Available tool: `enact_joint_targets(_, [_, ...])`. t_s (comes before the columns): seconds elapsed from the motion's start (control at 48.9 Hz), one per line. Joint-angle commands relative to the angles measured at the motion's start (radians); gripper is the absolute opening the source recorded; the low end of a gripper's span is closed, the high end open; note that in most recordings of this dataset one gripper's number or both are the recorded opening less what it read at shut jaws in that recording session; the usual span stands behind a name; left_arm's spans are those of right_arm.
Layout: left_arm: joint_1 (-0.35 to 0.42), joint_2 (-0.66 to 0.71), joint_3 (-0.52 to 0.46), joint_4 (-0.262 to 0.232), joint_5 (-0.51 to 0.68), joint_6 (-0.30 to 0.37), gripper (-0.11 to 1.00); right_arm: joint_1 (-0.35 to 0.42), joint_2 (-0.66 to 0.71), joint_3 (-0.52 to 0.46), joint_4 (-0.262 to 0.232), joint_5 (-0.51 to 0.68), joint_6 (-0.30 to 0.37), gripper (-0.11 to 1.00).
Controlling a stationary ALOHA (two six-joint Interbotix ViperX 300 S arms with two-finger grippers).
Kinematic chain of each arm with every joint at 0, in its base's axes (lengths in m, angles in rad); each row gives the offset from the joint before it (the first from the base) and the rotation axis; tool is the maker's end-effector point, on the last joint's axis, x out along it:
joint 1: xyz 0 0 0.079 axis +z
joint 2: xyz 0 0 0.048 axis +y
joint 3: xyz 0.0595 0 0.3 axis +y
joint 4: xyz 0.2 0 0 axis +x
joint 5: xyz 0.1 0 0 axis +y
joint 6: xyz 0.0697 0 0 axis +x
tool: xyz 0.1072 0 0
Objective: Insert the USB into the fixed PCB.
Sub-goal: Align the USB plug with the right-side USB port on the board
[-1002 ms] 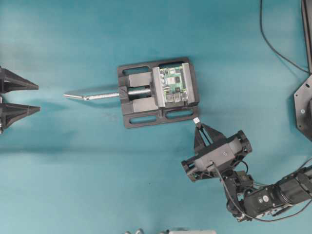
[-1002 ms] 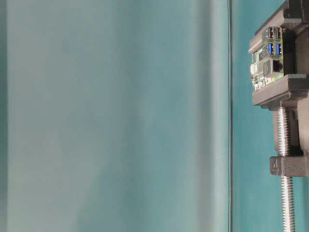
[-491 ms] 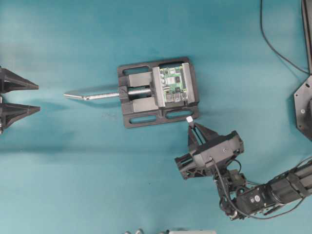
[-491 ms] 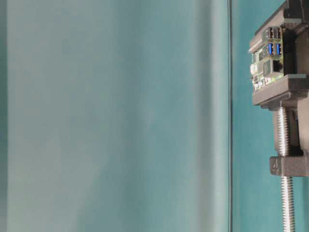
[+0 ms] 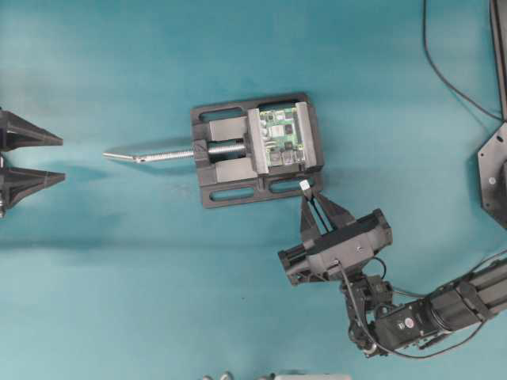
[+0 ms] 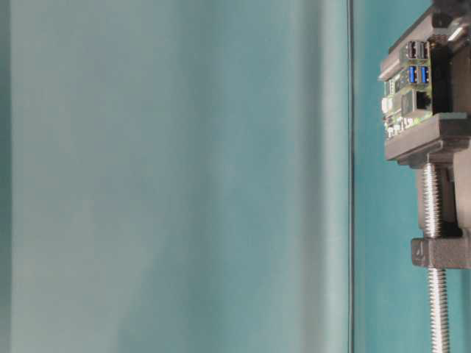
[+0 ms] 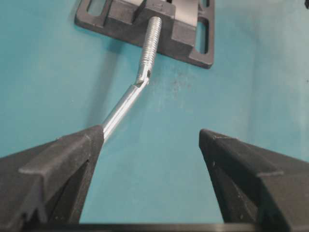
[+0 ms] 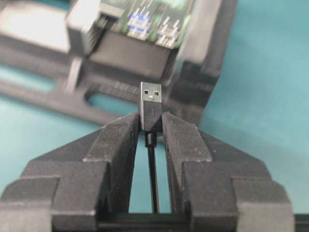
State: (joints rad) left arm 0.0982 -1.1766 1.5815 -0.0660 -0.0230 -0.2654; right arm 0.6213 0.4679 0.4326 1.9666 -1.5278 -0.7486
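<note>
The right gripper point(image 8: 151, 126) is clamping the black plug of the USB point(image 8: 150, 104) between both fingers point(image 8: 116, 140), with the silver tip projecting forward and the thin cable trailing back between them. In the overhead view, the tip is sitting just beside the near edge of the black vise point(image 5: 255, 150), which is holding the fixed PCB point(image 5: 283, 136) flat between its blocks. The left gripper point(image 5: 24, 158) is resting well apart at the table's left edge, jaws standing wide with nothing between them, facing the vise's silver screw rod point(image 7: 140, 72)
</note>
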Motion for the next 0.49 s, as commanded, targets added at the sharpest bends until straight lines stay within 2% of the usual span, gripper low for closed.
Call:
enact_joint_targets(0.0, [0.002,0.014,-0.012,0.003,-0.008,-0.014,0.95,-0.008,-0.017,-0.023,-0.008,-0.031,-0.014,0.21])
enact_joint_targets(0.47, [0.002,0.014,-0.012,0.003,-0.008,-0.014,0.95,-0.038,-0.017,-0.037,-0.031,-0.057,-0.023,0.21])
